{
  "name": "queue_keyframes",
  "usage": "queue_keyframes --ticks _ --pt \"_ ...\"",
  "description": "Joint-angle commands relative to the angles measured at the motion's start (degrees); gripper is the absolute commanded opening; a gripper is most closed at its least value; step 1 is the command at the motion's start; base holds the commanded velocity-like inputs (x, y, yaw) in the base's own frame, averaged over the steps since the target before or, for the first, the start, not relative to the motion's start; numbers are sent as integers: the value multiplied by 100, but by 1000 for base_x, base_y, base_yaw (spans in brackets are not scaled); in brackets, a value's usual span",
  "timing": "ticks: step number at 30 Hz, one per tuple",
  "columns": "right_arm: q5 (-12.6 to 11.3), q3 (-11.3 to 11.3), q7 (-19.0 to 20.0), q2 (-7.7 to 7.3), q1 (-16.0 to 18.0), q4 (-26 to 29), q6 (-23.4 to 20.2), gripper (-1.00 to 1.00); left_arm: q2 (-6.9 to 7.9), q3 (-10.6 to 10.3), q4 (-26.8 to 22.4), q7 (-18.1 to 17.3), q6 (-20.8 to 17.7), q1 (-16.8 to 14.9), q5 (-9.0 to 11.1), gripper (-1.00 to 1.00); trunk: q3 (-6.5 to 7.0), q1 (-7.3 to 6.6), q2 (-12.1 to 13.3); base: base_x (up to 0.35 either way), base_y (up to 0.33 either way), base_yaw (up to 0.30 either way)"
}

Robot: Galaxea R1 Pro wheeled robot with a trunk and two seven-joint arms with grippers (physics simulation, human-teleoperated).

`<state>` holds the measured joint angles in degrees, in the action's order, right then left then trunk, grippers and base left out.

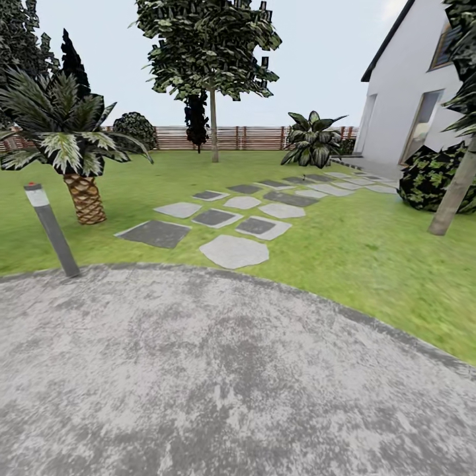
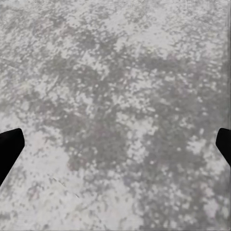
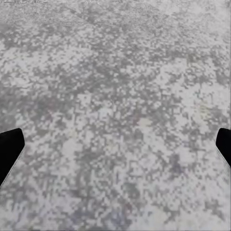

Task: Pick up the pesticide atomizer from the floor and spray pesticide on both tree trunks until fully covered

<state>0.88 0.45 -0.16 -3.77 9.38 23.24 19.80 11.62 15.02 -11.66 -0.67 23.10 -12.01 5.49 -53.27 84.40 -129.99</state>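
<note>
The pesticide atomizer is out of view. Beyond a grey gravel patch [image 1: 218, 377] lies the green lawn [image 1: 370, 258]. At the right edge a thick, bare, grey-tan tree trunk [image 1: 453, 195] rises from the grass. A second tall tree with a straight pale trunk [image 1: 214, 129] stands far back by the slatted fence [image 1: 258, 137]. My left gripper [image 2: 115, 149] is open over gravel, its dark fingertips [image 2: 9, 147] far apart with nothing between them. My right gripper [image 3: 115, 149] is open over gravel too.
A grey bollard lamp [image 1: 53, 230] stands at the gravel's left edge, with a short scaly palm [image 1: 79, 178] behind it. Grey stepping stones [image 1: 231, 221] lead to a white house [image 1: 413, 99] at the right. A dark bush [image 1: 433, 177] sits beside the right trunk.
</note>
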Motion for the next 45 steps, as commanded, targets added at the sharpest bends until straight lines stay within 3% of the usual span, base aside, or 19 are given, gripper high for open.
queue_keyframes --ticks 1,45 --pt "9 4 -2 -1 3 -7 17 100 4 -26 6 -9 19 -3 57 100 -5 2 -2 338 0 0" --pt "9 8 -2 7 3 -13 16 100 -1 -26 6 -8 26 -3 57 100 -5 2 -2 338 0 0"
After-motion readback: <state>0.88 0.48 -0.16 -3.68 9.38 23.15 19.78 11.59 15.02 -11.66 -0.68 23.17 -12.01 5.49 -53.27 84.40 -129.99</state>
